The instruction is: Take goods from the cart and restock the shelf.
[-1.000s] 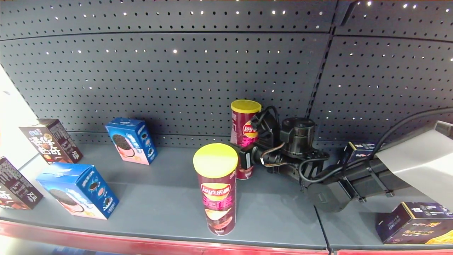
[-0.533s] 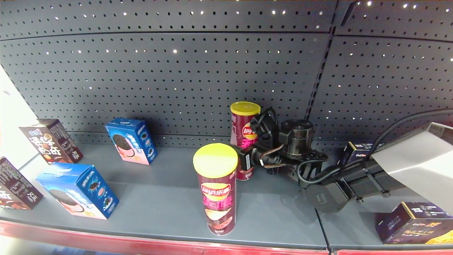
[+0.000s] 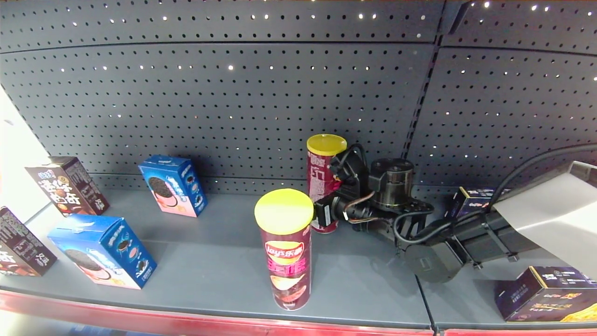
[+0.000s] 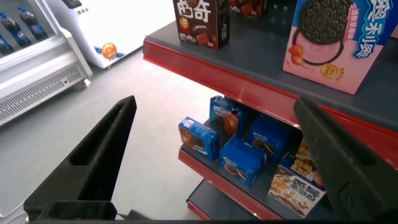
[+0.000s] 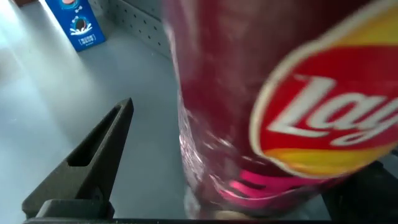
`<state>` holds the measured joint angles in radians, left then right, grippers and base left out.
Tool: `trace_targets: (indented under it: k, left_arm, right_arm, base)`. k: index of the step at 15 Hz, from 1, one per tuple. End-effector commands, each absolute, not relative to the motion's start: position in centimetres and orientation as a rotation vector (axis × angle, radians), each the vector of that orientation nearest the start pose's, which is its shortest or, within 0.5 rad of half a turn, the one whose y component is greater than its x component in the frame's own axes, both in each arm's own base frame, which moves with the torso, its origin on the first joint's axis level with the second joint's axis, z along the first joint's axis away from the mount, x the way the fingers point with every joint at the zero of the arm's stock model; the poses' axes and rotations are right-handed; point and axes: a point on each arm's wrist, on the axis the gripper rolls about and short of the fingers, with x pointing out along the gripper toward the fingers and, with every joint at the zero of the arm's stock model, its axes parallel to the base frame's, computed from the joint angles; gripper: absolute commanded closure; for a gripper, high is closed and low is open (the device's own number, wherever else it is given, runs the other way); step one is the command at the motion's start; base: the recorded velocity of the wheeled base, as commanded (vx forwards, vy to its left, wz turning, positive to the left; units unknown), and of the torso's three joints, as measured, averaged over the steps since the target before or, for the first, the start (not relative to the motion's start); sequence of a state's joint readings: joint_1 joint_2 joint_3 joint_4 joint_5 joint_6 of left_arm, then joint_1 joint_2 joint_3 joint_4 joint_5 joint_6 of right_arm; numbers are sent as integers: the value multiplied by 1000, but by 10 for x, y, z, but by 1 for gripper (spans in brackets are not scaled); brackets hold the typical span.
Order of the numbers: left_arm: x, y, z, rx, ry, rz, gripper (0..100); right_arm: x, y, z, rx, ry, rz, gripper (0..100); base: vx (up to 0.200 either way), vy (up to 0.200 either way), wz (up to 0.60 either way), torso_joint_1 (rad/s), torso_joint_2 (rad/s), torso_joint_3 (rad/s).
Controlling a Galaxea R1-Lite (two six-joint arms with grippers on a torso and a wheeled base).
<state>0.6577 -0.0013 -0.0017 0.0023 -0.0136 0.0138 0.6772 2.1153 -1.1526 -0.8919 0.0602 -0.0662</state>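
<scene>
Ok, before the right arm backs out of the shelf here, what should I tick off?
1. Rear chips can upright on the shelf: ok.
2. Right gripper released: ok, shelf shows between its finger and the can.
3. Front chips can clear of the way out: ok, it stands to the left of the gripper.
4. Rear can's base flat down: cannot tell, partly hidden.
5. Left gripper open and empty: ok.
</scene>
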Motion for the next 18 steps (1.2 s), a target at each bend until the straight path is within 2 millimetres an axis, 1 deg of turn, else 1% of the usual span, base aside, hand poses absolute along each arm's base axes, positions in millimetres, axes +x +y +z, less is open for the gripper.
trace_targets:
  k: [1,5,7,9,14,18]
  left_arm:
    - [-18,-14,76,13,4,644,0]
    - [-18,-14,76,13,4,644,0]
    - [-18,-14,76,13,6,644,0]
    - [-18,-14,76,13,4,646,0]
    - [-18,-14,76,13,6,646,0]
    - [-18,-14,76,13,6,644,0]
  right_arm:
    - [321,261,155,-83,37,741,0]
    - [311,250,160,-86,49,706,0]
    - [300,241,166,-85,46,704,0]
    - [292,236,168,-87,51,708,0]
    - [265,228,172,-93,65,739,0]
    - [252,227,172,-97,73,765,0]
  base:
    - [0,0,0,0,0,0]
    - [0,0,0,0,0,0]
    - [0,0,0,0,0,0]
    - [0,0,0,0,0,0]
    - [0,0,0,0,0,0]
    - [0,0,0,0,0,0]
